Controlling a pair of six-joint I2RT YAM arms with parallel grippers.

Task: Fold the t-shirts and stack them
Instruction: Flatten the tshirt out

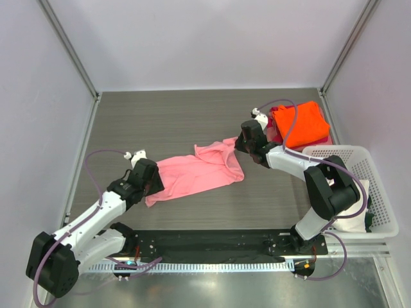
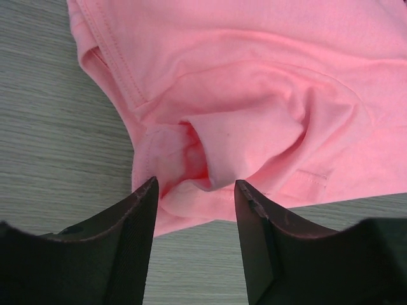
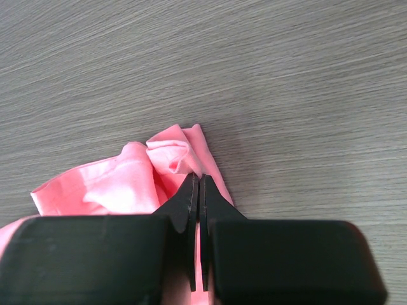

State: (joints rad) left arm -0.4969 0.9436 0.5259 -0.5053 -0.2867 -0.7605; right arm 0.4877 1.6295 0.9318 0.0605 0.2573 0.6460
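A light pink t-shirt [image 1: 192, 172] lies crumpled across the middle of the table. My left gripper [image 1: 153, 187] stands open at its near-left end, and the bunched pink hem [image 2: 254, 76] lies just beyond the fingertips with nothing gripped between them [image 2: 195, 184]. My right gripper [image 1: 238, 146] is shut on the shirt's far-right corner [image 3: 114, 184], with a fold of pink cloth pinched at the tips [image 3: 196, 178]. A folded bright orange t-shirt [image 1: 300, 123] rests on a magenta-red one [image 1: 274, 136] at the back right. Cream-white cloth [image 1: 355, 217] sits in the basket.
A white plastic lattice basket [image 1: 350, 154] stands at the right edge beside the right arm. White walls with metal rails enclose the table on three sides. A black mounting bar [image 1: 212, 247] runs along the near edge.
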